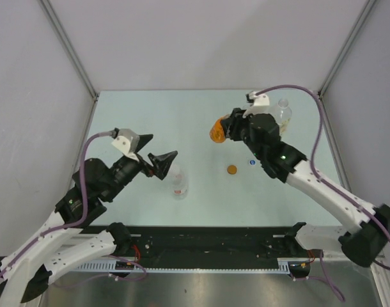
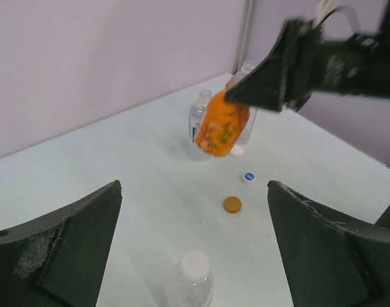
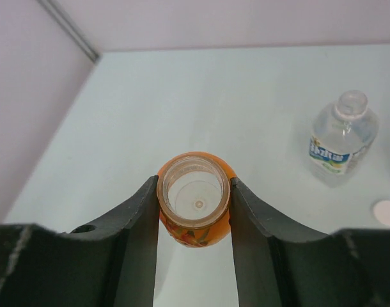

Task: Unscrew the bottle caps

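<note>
My right gripper (image 1: 226, 128) (image 3: 194, 192) is shut on the neck of the small orange bottle (image 1: 216, 132) (image 3: 194, 233) and holds it tilted above the table. The bottle's mouth is open, with no cap on it. The orange-brown cap (image 1: 231, 169) (image 2: 232, 204) and the blue cap (image 1: 252, 162) (image 2: 249, 177) lie on the table. The small red-labelled bottle (image 1: 178, 185) (image 2: 194, 281) stands with its white cap (image 2: 195, 264) on. My left gripper (image 1: 158, 153) (image 2: 194, 185) is open and empty just above and behind it.
A blue-labelled clear bottle (image 3: 342, 137) (image 2: 198, 115) stands uncapped at the back right, with a loose white cap (image 3: 387, 213) (image 2: 236, 150) near it. A larger clear bottle (image 1: 283, 112) (image 2: 247, 125) stands to the right of the orange one. Grey walls close in the table.
</note>
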You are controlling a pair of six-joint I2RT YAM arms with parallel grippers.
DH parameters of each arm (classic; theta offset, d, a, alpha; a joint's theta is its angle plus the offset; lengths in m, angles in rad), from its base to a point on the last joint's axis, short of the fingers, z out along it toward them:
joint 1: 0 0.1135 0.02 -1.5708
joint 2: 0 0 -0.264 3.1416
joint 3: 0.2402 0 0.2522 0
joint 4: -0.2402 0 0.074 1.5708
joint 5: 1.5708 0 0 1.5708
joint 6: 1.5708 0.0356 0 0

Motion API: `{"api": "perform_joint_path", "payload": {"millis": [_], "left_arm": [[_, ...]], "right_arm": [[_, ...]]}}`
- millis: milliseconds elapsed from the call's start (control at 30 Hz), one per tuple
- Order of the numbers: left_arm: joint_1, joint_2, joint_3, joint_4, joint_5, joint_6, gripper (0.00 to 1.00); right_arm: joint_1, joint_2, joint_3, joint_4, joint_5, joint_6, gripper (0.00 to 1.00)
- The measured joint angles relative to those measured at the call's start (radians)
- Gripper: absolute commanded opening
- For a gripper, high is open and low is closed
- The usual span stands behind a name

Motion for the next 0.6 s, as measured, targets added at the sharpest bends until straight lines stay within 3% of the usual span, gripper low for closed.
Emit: {"api": "perform_joint_path", "payload": {"millis": [167, 600], "left_arm": [[0.000, -0.064, -0.004, -0.016, -0.045, -0.005, 1.00], [0.000, -0.124, -0.084, -0.072, -0.067, -0.018, 1.00]], "right_arm": [[-0.013, 0.248, -0.002, 0.103, 0.090, -0.071, 0.00], [-0.077, 0.603, 0.046, 0.275, 0.134, -0.101, 0.00]]}}
